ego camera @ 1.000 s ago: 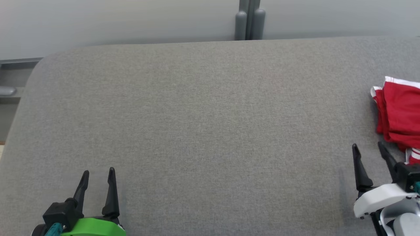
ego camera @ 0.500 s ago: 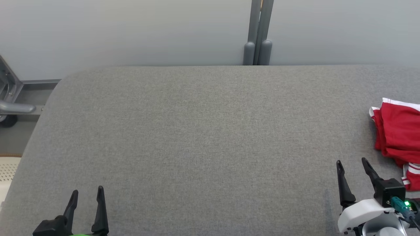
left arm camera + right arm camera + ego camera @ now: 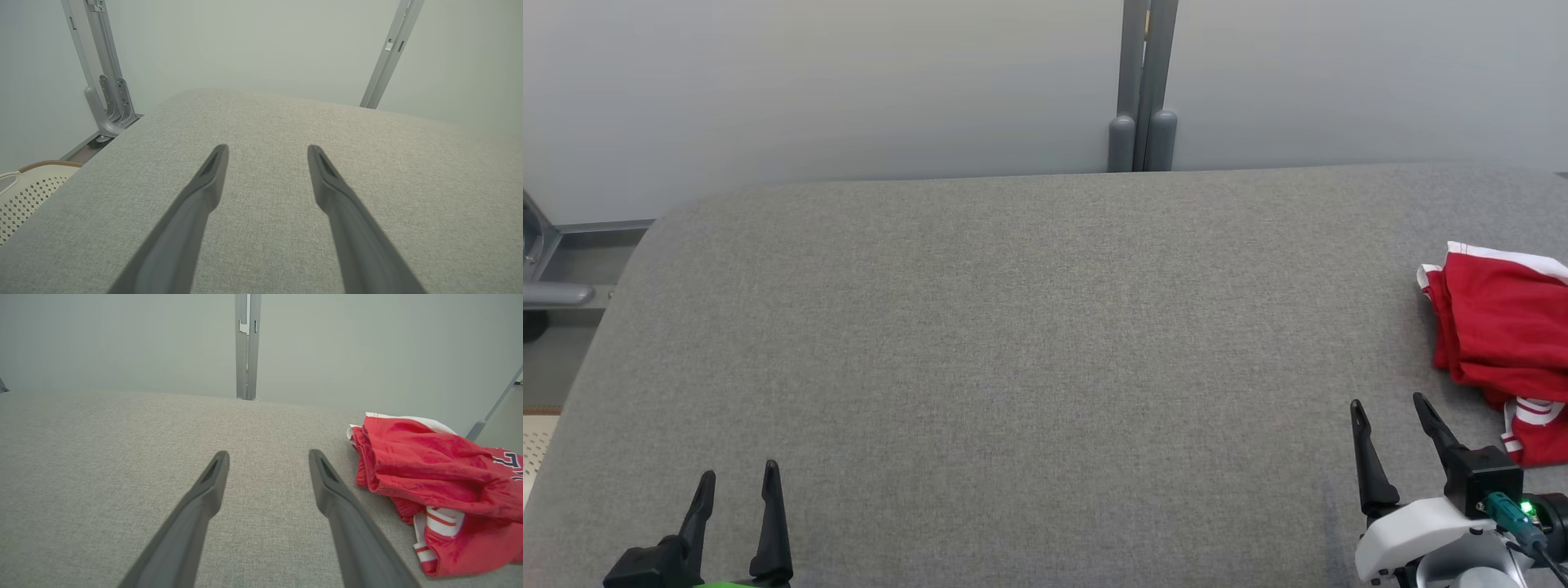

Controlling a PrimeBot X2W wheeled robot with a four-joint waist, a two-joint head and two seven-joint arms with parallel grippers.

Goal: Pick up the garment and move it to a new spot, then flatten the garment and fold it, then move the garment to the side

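Note:
The garment (image 3: 1503,335) is a crumpled red piece with white trim, lying at the right edge of the grey padded table (image 3: 1013,327). In the right wrist view the garment (image 3: 429,473) sits just right of my fingers. My right gripper (image 3: 1388,404) hovers open at the lower right, a short way left of the cloth, with nothing between its fingers. At the lower left my left gripper (image 3: 737,474) is open and empty too, over bare table. Its wrist view shows the left gripper (image 3: 267,148) above the grey fabric surface.
A grey post (image 3: 1142,82) stands against the pale wall behind the table's far edge. Metal frame legs (image 3: 104,81) rise off the table's left corner. A perforated cream basket (image 3: 24,192) sits beside the table on the left.
The head camera has tilted and shifted, so more wall shows above the table. Both grippers stay open and low; the garment lies where it was.

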